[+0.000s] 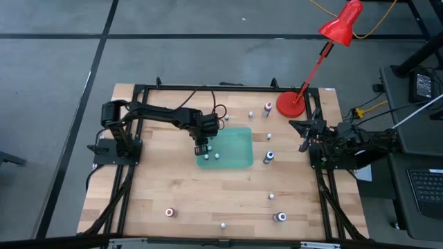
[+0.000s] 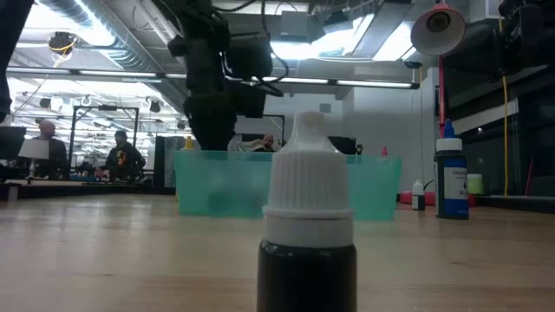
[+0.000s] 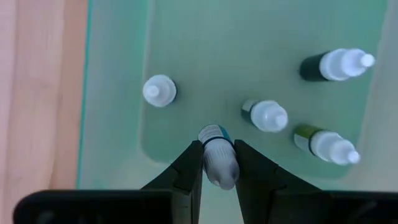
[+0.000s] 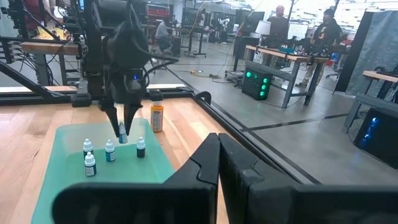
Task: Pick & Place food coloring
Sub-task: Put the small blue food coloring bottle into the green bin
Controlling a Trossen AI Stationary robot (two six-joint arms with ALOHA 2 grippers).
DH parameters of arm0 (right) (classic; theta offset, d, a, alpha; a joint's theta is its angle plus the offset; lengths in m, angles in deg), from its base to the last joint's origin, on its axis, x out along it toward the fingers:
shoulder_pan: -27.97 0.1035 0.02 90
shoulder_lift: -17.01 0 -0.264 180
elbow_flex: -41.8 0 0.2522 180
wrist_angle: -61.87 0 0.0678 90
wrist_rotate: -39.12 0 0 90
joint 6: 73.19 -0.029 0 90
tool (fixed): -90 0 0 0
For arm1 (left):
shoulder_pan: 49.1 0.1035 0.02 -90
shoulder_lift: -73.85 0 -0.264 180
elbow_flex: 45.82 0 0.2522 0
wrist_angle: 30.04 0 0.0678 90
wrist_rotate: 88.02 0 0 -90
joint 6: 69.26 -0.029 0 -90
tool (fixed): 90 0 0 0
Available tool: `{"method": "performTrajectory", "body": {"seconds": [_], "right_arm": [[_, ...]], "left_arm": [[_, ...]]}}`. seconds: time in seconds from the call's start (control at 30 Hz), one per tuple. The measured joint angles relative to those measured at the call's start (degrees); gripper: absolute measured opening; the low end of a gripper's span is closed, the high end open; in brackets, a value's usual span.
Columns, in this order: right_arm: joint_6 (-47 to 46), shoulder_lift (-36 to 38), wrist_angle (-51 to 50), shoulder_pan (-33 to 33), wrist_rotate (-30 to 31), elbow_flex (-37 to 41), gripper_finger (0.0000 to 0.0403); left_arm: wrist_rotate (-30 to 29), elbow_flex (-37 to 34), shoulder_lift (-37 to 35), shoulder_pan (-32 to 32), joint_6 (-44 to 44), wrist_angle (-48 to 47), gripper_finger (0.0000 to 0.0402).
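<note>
My left gripper (image 1: 201,149) points down over the near left part of the green tray (image 1: 235,149) and is shut on one food coloring bottle (image 3: 217,163) with a white cap and a teal label. Several more small white-capped bottles stand upright on their bases on the tray floor, one at the left (image 3: 160,91) and one at the middle (image 3: 267,115). Others stand scattered on the wooden table (image 1: 268,157). My right gripper (image 1: 302,143) waits shut at the table's right edge, holding nothing. My left gripper pinches the bottle's white cap end (image 3: 219,171) between its two fingers (image 3: 189,165). The fingers come from above, pointing down. The bottle stands upright between them over the tray, as the right wrist view also shows (image 4: 122,134). Whether its base touches the tray floor I cannot tell.
A red desk lamp's base (image 1: 291,104) stands at the far right. An orange bottle (image 4: 157,117) stands just beyond the tray. Loose bottles stand near the front edge (image 1: 279,217), one dark one (image 2: 308,234) close before the low camera, and a blue one (image 2: 449,182) right of the tray.
</note>
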Motion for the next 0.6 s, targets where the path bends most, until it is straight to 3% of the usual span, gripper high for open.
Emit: {"method": "performTrajectory", "body": {"seconds": [0.37,0.6], "right_arm": [[0.0,0.0,0.0,0.0,0.0,0.0,0.0012],[0.0,0.0,0.0,0.0,0.0,0.0,0.0012]], "left_arm": [[0.0,0.2,4.6,0.0,-1.0,1.3,0.0068],[-0.3,0.1,4.5,0.0,-0.5,1.4,0.0099]]}}
